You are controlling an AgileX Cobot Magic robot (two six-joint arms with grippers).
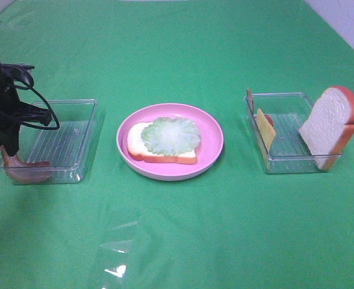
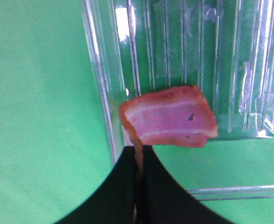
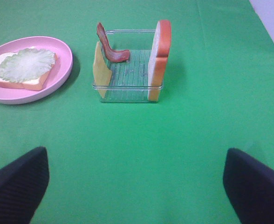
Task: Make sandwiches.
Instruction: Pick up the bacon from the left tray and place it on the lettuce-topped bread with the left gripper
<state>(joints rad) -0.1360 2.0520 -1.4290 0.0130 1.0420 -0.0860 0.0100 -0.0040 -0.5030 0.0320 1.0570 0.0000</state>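
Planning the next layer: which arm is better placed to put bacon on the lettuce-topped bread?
Probably left: the left gripper is shut on a reddish-brown bacon strip at the clear plastic tray; the right gripper hangs open and empty.

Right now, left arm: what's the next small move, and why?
Probably lift straight up. The left gripper is shut on the bacon strip at a corner of the left tray; the lettuce on the plate has no bacon yet.
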